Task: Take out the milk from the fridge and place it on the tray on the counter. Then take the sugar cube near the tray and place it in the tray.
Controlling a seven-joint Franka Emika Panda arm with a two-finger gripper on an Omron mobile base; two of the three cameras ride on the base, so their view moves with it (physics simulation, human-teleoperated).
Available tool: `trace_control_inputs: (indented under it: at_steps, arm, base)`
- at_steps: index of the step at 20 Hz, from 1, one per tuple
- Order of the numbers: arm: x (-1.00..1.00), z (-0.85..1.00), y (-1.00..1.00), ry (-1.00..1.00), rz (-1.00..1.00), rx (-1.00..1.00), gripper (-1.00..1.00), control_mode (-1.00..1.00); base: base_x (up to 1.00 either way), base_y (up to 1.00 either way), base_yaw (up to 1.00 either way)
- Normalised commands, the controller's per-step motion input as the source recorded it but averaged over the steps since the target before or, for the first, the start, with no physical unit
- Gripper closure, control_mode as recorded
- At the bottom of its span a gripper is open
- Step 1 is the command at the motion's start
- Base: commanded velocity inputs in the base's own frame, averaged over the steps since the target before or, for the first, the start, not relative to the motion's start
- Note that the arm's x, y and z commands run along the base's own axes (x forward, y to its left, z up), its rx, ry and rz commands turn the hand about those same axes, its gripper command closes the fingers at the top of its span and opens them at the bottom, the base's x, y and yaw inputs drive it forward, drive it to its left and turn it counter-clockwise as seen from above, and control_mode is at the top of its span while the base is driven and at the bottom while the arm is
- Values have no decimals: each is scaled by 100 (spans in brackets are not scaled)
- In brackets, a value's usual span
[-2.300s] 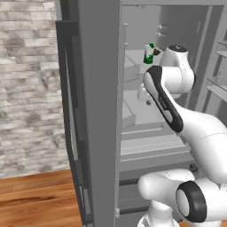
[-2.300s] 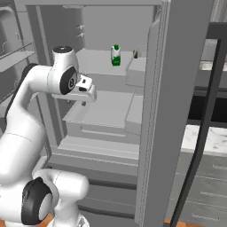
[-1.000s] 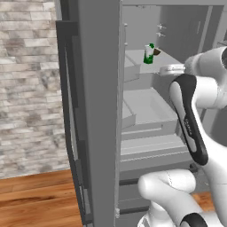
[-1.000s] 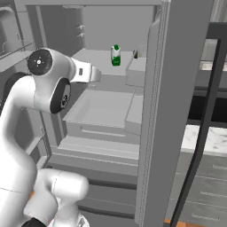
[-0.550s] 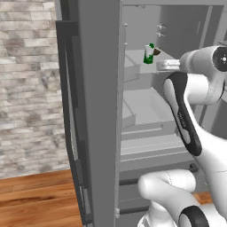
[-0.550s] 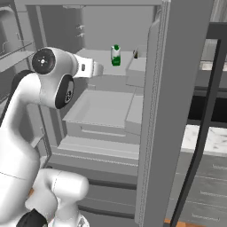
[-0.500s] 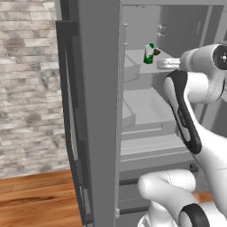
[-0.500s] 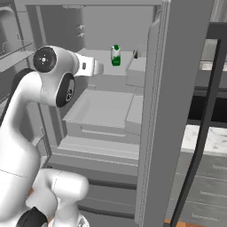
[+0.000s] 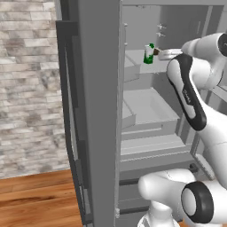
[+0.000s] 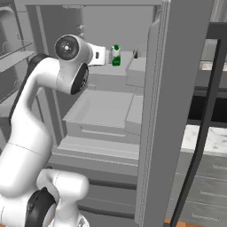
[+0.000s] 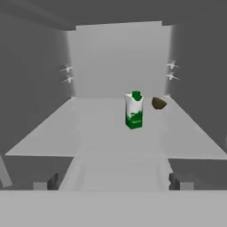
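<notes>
The milk [image 11: 134,110], a small white carton with a green top, stands upright on the upper shelf of the open fridge [image 9: 97,88], toward the back. My gripper [image 11: 113,181] is level with that shelf at its front edge, open, with the fingertips [image 11: 174,181] wide apart and nothing between them. From the base views the gripper [image 9: 156,52] sits well short of the milk [image 9: 149,54], on the arm's side of it. In the right base view the milk [image 10: 116,56] stands well beyond the gripper [image 10: 108,55]. Tray and sugar cube are out of view.
A small brown lump [image 11: 158,103] lies right of the carton, near the shelf's back corner. Pale drawers and shelves [image 10: 102,106] sit below. The dark fridge door [image 9: 71,111] hangs open to the left. A strip of marble counter [image 10: 208,137] lies far right, behind a dark frame [image 10: 208,111].
The arm has risen and stretched forward into the fridge, bringing the hand from the lower shelf level up to the upper shelf's level. The carton has not moved.
</notes>
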Motion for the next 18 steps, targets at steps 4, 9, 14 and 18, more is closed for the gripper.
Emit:
trace_control_inputs:
  at_steps: [4, 9, 14, 18]
  arm:
    - [35, 2, -3, 2, 2, 0, -100, -100]
    - [24, 0, 0, 3, -1, -1, -100, -100]
    - [19, 0, 4, 4, -5, -2, -100, -100]
    - [8, 0, 15, -4, -9, -4, -100, -100]
  base:
    - [0, 0, 0]
    - [0, 0, 0]
    - [0, 0, 0]
    - [0, 0, 0]
